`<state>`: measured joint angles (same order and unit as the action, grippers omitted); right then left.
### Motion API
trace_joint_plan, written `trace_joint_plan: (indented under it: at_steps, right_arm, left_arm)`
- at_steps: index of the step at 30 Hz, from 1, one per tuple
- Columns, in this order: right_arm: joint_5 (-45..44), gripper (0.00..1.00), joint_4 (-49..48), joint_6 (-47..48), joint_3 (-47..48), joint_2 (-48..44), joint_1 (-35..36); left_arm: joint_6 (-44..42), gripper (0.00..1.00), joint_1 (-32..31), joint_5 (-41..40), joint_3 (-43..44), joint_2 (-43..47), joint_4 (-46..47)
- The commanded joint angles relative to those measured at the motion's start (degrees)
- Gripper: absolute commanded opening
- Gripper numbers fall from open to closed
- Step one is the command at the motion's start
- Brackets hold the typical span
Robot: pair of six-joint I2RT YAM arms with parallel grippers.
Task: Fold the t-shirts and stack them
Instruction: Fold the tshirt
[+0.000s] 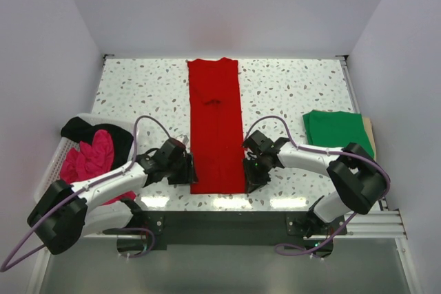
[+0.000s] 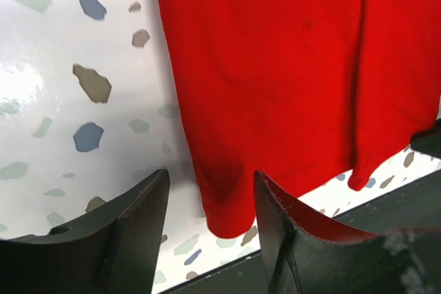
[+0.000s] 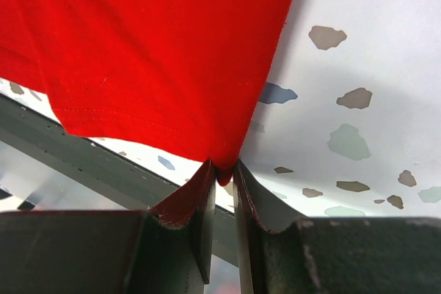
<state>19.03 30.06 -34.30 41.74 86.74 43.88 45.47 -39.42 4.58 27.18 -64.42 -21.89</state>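
The red t-shirt [image 1: 216,125] lies as a long narrow strip down the middle of the table, collar end far. My left gripper [image 1: 185,170] is open at its near left corner; in the left wrist view the red t-shirt's corner [image 2: 227,204] sits between the spread fingers of the left gripper [image 2: 210,178], touching neither. My right gripper [image 1: 248,173] is at the near right corner. In the right wrist view the right gripper [image 3: 224,166] is slightly open around the corner of the red t-shirt [image 3: 151,46]. A folded green t-shirt [image 1: 337,130] lies at the right.
A white slotted basket [image 1: 52,164] at the left holds a black t-shirt [image 1: 83,129] and a crumpled magenta t-shirt [image 1: 89,158]. The table's near edge [image 1: 220,203] runs just behind both grippers. Walls enclose the table on three sides.
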Motion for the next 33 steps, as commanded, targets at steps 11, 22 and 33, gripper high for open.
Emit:
trace_joint_plan:
  at_steps: [11, 22, 33]
  right_arm:
    - [-0.13, 0.20, -0.18, 0.47, 0.80, 0.89, 0.24]
    - [-0.13, 0.20, -0.62, 0.03, 2.03, 1.77, 0.24]
    - [0.13, 0.03, 0.34, -1.11, 3.17, -0.07, 0.24]
  left_arm:
    - [8.05, 0.39, -5.40, -3.61, -1.86, 3.25, -5.79]
    - [9.02, 0.31, -6.20, -1.24, -4.94, 5.54, -0.18]
    - [9.90, 0.00, -6.28, -0.18, -6.44, 6.41, 2.03]
